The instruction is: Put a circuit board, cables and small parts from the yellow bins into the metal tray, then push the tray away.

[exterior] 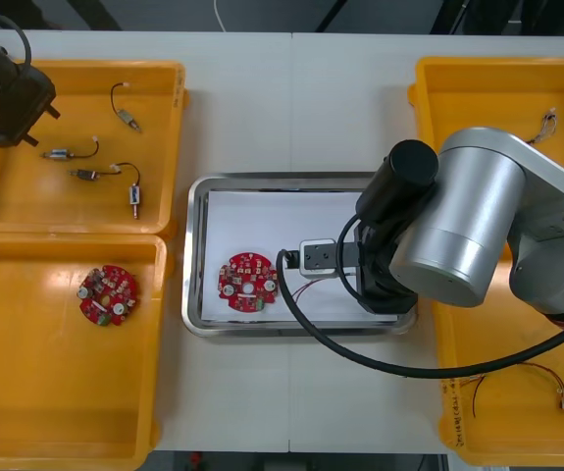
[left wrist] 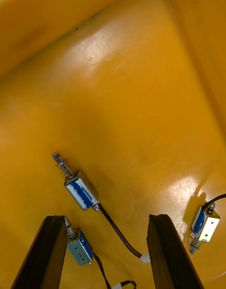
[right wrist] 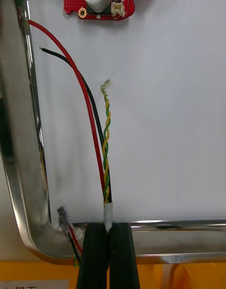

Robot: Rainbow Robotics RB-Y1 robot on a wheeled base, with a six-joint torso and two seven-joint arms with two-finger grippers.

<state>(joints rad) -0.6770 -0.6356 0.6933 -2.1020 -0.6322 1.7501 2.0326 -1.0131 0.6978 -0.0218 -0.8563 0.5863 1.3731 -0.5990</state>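
Right gripper (right wrist: 108, 227), cable (right wrist: 106, 143), perhaps over tray (right wrist: 188, 225)

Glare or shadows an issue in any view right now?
Left wrist view: glare patches on the yellow bin floor beyond the open left gripper; small metal parts cast soft shadows. Right wrist view: metal tray rim streaked with reflections beside the cable bundle pinched by the right gripper. Front view: evenly lit.

Right arm (exterior: 458, 216) is covering the metal tray's (exterior: 195, 255) right half, with cables (right wrist: 106, 143) trailing there. White floor beyond the circuit board (exterior: 237, 275) is lying bare.
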